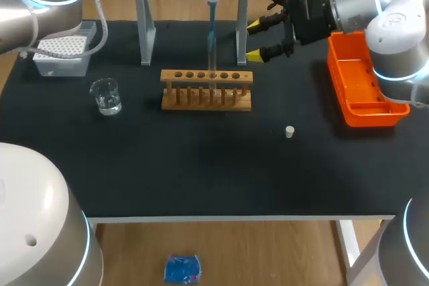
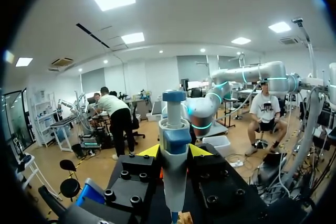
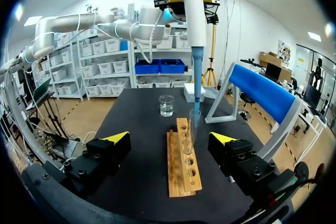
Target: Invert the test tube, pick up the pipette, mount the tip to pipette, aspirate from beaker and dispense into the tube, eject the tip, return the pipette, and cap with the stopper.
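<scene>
Left gripper [image 2: 174, 152] closed on the pipette [image 2: 174, 129], yellow fingertips [image 2: 149, 151] pressed to its body from both sides; pipette hangs upright over the table [image 1: 201, 165], at 12 o'clock of the wooden rack [image 1: 206, 98] in the head view; blue tip [image 3: 197, 103] is mounted on its lower end; from the right wrist view the tip's end sits inside the mouth of the test tube [image 3: 190, 135]; tube is clear, mouth up, standing in one of the rack's middle holes; cannot tell any liquid level in it.

Right gripper [image 1: 255, 41] wide open, holding nothing, fingers pointing toward 9 o'clock; it hovers at 2 o'clock of the rack, near but not touching; in its own view the rack and tube lie ahead between the spread fingers, apart from both.

Beaker [image 1: 106, 96] at 9 o'clock of the rack, well apart, upright, some clear liquid in the bottom; stopper [image 1: 289, 132] small and white, alone on the table at 4 o'clock of the rack, well apart from both grippers.

Tip box [image 1: 62, 55] at 10 o'clock of the rack, far left corner, under the left arm; orange bin [image 1: 362, 108] at 3 o'clock, at the table's right edge, below the right arm; blue-and-grey stand [image 1: 144, 25] just behind the rack at 12 o'clock, pipette in front of it.
</scene>
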Robot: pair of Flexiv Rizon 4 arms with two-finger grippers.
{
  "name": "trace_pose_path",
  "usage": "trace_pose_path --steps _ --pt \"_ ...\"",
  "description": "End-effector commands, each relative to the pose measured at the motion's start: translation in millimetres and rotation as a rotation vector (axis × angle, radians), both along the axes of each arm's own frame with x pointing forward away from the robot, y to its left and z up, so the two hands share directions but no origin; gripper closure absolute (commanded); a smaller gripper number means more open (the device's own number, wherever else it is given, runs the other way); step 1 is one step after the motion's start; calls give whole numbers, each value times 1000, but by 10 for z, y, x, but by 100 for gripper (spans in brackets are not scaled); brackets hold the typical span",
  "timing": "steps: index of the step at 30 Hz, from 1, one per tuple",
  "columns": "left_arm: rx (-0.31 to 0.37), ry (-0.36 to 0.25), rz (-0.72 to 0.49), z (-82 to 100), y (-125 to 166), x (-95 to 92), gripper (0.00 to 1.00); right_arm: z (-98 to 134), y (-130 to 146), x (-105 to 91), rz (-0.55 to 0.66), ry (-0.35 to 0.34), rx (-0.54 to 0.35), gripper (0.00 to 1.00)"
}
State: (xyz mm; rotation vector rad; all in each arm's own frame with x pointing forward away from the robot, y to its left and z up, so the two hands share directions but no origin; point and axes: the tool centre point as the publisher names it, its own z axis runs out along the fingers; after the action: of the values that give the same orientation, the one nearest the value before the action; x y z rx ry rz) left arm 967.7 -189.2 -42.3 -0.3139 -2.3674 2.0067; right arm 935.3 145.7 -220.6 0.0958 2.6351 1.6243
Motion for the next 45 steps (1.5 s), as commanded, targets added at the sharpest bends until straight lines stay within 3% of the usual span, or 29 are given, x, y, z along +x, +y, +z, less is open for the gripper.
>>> trace_pose_path --steps 1,45 --pt "2 -2 6 19 -9 -25 100 -2 -3 0 1 0 0 0" --pt "20 -27 19 164 -36 -107 100 -2 -3 0 1 0 0 0"
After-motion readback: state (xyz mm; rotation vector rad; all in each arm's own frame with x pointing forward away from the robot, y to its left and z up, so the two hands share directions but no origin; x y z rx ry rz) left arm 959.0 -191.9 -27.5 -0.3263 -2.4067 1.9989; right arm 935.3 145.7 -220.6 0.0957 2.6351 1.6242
